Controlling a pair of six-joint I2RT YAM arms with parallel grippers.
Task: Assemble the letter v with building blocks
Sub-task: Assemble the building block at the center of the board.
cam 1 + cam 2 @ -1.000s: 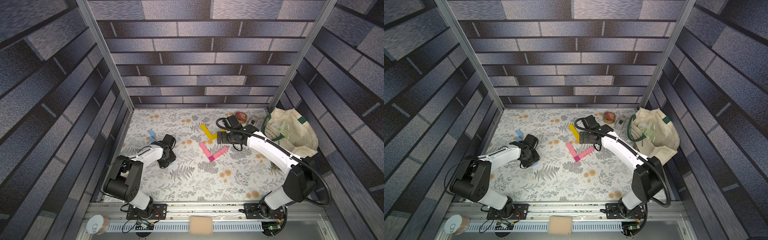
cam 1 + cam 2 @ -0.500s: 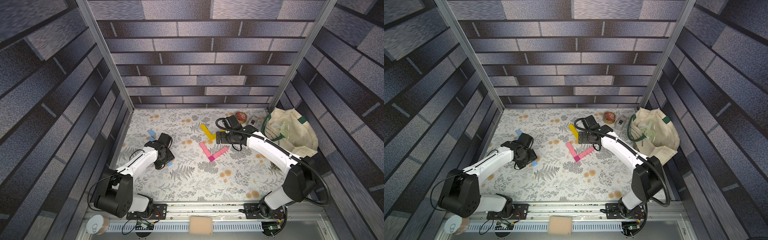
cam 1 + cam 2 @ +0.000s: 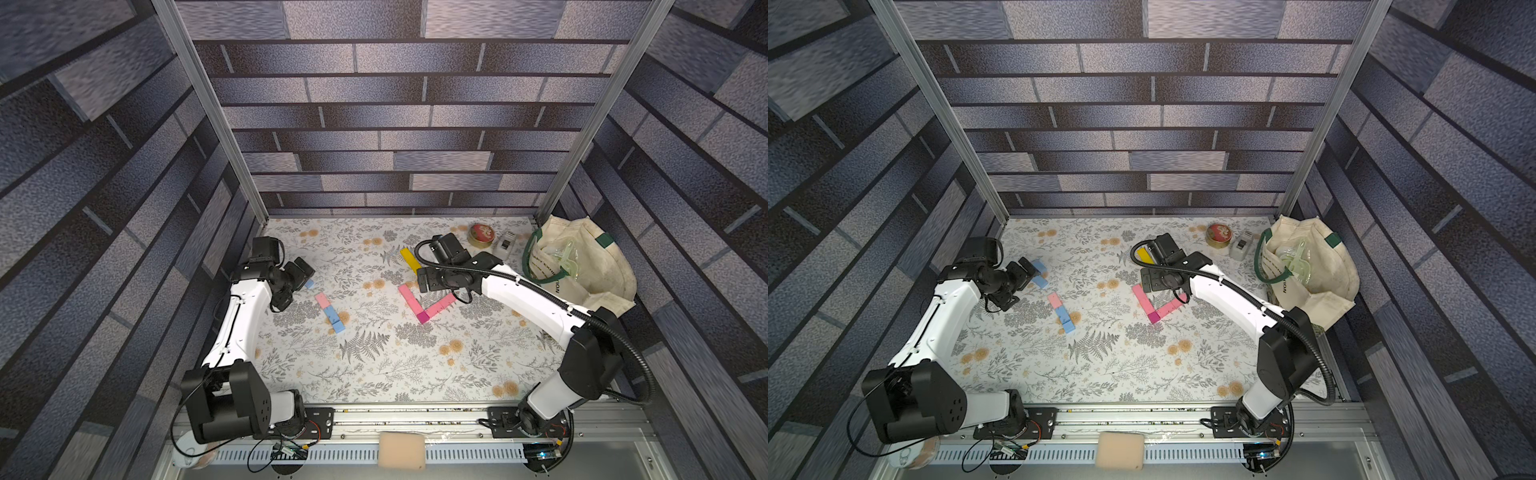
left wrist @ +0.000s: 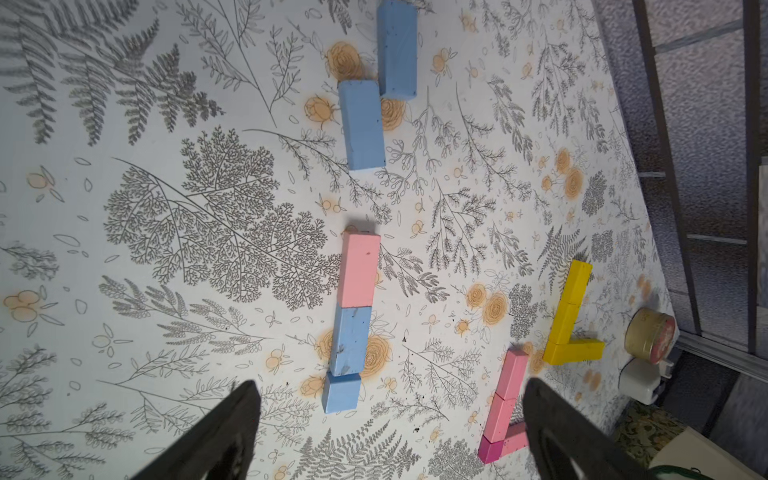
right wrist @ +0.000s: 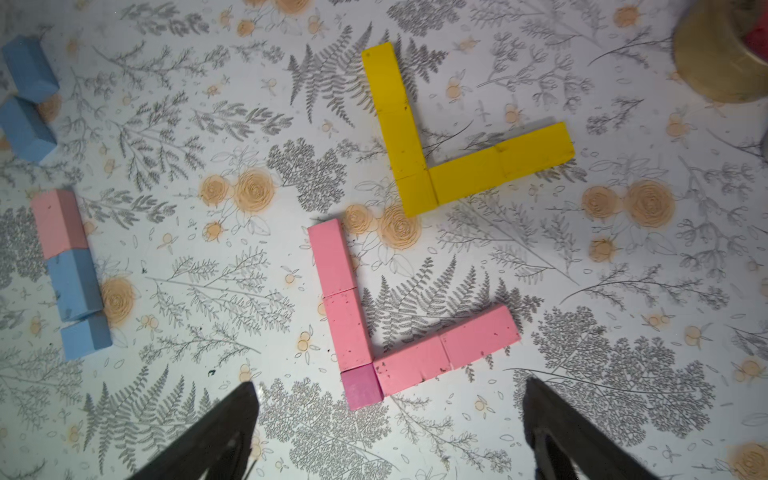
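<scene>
A V of light pink bricks (image 5: 345,291) meets at a magenta cube (image 5: 360,388), also seen in a top view (image 3: 423,318). Beyond it lies a V of yellow bricks (image 5: 415,166). To the left, a pink brick (image 4: 359,270), a blue brick (image 4: 351,340) and a small blue cube (image 4: 341,392) lie end to end. Two loose blue bricks (image 4: 361,124) lie farther back. My left gripper (image 3: 301,272) hangs open behind that row, holding nothing. My right gripper (image 5: 388,419) hovers open over the pink V's corner, empty.
A round red-and-gold tin (image 3: 481,235) and a small white-grey box (image 3: 507,246) stand at the back right. A cloth bag (image 3: 582,266) fills the right corner. A sponge (image 3: 401,450) lies on the front rail. Brick-pattern walls close in three sides.
My left gripper has opened and drawn back toward the far left, uncovering the pink and blue row. The right arm has moved a little to the left.
</scene>
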